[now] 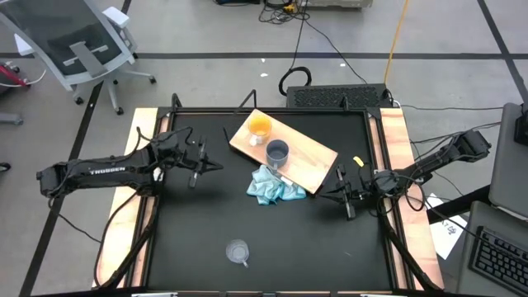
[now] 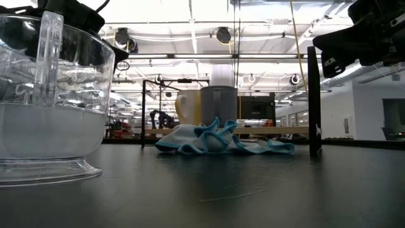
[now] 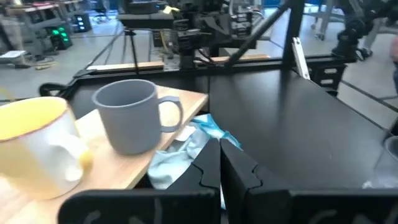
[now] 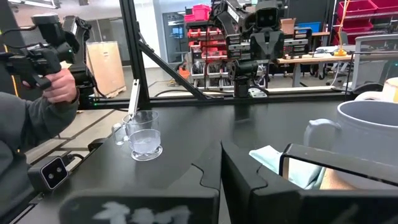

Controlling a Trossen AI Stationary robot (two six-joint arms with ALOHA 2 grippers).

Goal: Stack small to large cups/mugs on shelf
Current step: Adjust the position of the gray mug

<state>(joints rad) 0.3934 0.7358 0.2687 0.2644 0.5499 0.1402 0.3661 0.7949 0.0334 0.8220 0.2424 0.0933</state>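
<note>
Both grippers, left (image 1: pixel 216 166) and right (image 1: pixel 320 195), are closed and hold nothing, while the orange mug (image 1: pixel 259 126) and grey-blue mug (image 1: pixel 277 152) stand empty on the shelf (image 1: pixel 309 157), and the clear cup (image 1: pixel 238 251) stands apart, also empty.

Two mugs (image 1: pixel 268 139) on shelf (image 1: pixel 309 157)

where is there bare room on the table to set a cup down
Bare black table between the left pincer and the clear cup, and between that cup and the right pincer. Crowded mid-table: the board carries the orange mug and grey-blue mug, with the blue cloth against it.
</note>
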